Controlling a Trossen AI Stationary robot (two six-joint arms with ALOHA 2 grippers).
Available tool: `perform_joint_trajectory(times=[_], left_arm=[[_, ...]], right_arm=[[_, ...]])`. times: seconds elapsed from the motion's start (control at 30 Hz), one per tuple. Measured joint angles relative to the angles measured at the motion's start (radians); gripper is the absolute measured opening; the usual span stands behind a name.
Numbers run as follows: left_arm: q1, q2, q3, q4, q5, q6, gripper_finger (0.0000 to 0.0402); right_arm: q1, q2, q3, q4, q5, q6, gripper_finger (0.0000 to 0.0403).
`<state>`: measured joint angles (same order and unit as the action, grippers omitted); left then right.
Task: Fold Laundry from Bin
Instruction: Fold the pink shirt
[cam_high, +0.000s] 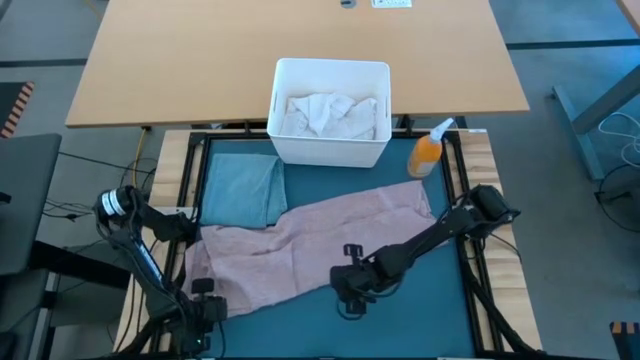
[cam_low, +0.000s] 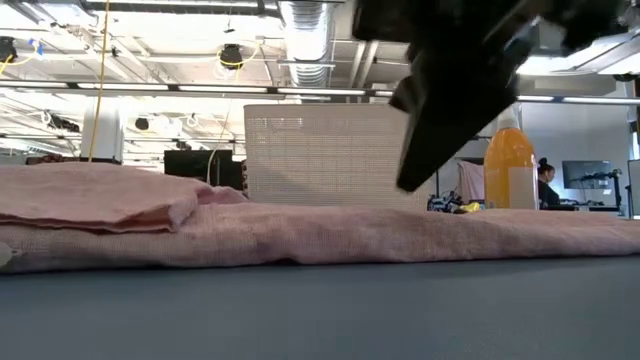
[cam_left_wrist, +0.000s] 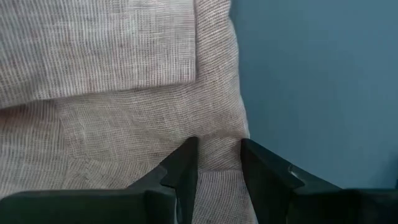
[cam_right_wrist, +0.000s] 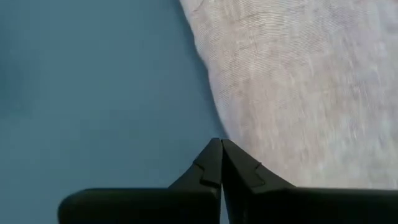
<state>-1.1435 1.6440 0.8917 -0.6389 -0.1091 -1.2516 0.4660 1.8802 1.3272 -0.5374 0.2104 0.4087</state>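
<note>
The right pincer (cam_right_wrist: 221, 155) has its two dark fingertips pressed together at the edge of the dusty pink woven cloth (cam_high: 300, 245); whether a fold of fabric is caught between them cannot be told. In the high view it (cam_high: 352, 290) sits at the near edge of that cloth, about mid-width of the teal-blue mat (cam_high: 420, 300) that covers the desk.

The left pincer (cam_left_wrist: 219, 158) stands with its two fingers partly apart, straddling the pink cloth's edge where it meets the mat; nothing is visibly gripped. From above it (cam_high: 205, 300) is at the cloth's near left corner.

One pink cloth lies spread flat and slantwise across the mat, from the near left toward the far right, with a folded-over layer on its left part. One blue-green folded cloth (cam_high: 240, 190) lies beside it at the mat's far left, its near edge touching the pink one.

One white rectangular plastic bin (cam_high: 330, 145) with rounded corners stands at the mat's far edge, holding crumpled white cloth pieces (cam_high: 325, 112); how many cannot be told. One orange spray bottle (cam_high: 428, 152) stands just right of the bin. Behind, one bare light wooden desk (cam_high: 200, 60) reaches away.
</note>
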Motion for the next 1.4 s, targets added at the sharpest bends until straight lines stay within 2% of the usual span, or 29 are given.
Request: perform_joint_trajectory(times=[0.2, 0.33, 0.43, 0.73, 0.93, 1.13, 1.3, 1.4], left_arm=[[-0.001, -0.004, 0.0, -0.005, 0.028, -0.01, 0.0112], [-0.001, -0.004, 0.0, -0.009, 0.053, 0.002, 0.0112], [-0.001, -0.005, 0.0, -0.01, 0.085, 0.001, 0.0112], [-0.001, -0.005, 0.0, -0.009, 0.118, -0.016, 0.0112], [-0.001, -0.005, 0.0, -0.009, 0.168, -0.025, 0.0112], [-0.002, -0.005, -0.001, -0.009, 0.19, -0.024, 0.0112], [-0.002, -0.005, -0.001, -0.009, 0.192, -0.025, 0.0112], [-0.002, -0.005, -0.001, -0.013, 0.191, -0.025, 0.0112]], right_arm=[[0.032, -0.055, -0.166, 0.032, 0.001, 0.124, 0.0026], [0.015, -0.114, -0.29, 0.19, 0.011, 0.167, 0.0017], [-0.007, -0.133, -0.363, 0.236, 0.011, 0.186, 0.0018], [-0.04, -0.15, -0.474, 0.285, -0.07, 0.27, 0.002], [-0.031, -0.153, -0.463, 0.26, -0.125, 0.268, 0.002], [-0.039, -0.271, -0.441, 0.186, -0.144, 0.197, 0.002], [-0.012, -0.385, -0.44, -0.079, -0.041, 0.289, 0.002], [0.002, -0.405, -0.446, -0.098, -0.03, 0.327, 0.002]])
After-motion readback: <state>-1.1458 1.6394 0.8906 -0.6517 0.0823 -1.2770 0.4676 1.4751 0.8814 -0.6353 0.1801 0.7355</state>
